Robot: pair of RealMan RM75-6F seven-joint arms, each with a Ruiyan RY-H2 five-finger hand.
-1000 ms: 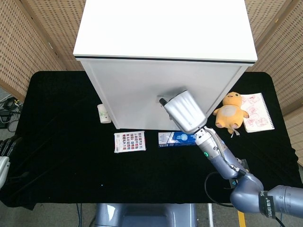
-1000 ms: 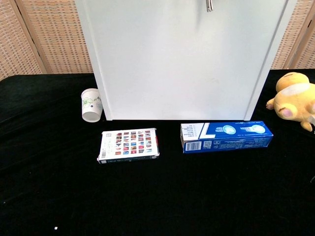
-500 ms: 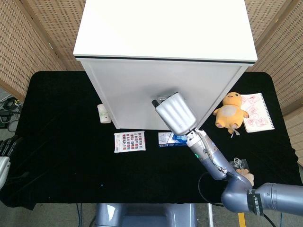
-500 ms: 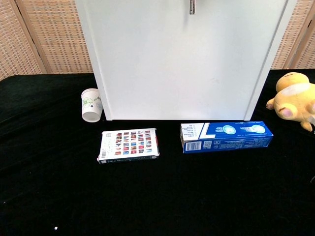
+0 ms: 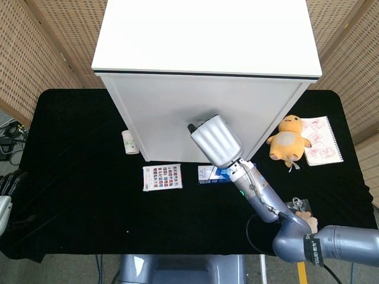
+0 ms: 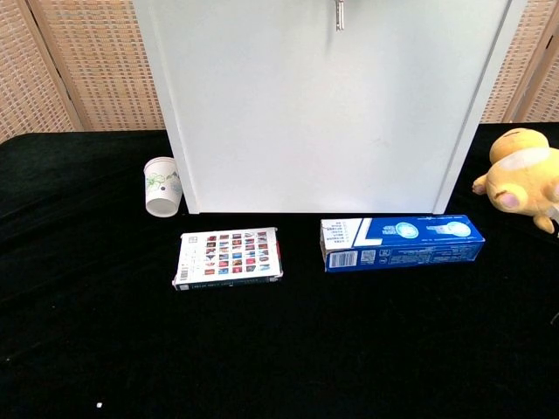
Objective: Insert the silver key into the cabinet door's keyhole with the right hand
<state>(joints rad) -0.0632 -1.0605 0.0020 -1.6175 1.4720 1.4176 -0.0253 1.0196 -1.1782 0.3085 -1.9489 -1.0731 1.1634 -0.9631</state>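
The white cabinet [image 5: 204,71] stands at the back of the black table; its door [image 6: 332,113] faces me. My right hand [image 5: 214,142] is raised in front of the door, its silver back toward the head camera and its dark fingertips [image 5: 190,127] against the door face. In the chest view a slim silver piece, apparently the silver key [image 6: 339,13], pokes down at the top edge, close to the door. The keyhole is hidden. My left hand [image 5: 6,192] hangs at the far left edge, off the table, holding nothing.
A paper cup [image 6: 162,186] lies on its side at the cabinet's left foot. A picture-card box [image 6: 229,258] and a blue toothpaste box [image 6: 402,242] lie in front of the door. A yellow plush toy [image 6: 524,170] and a notebook [image 5: 321,140] lie to the right.
My right hand has slid left across the door front, mostly in the first half second. The silver piece in the chest view has shifted left with it. The left hand has not moved.
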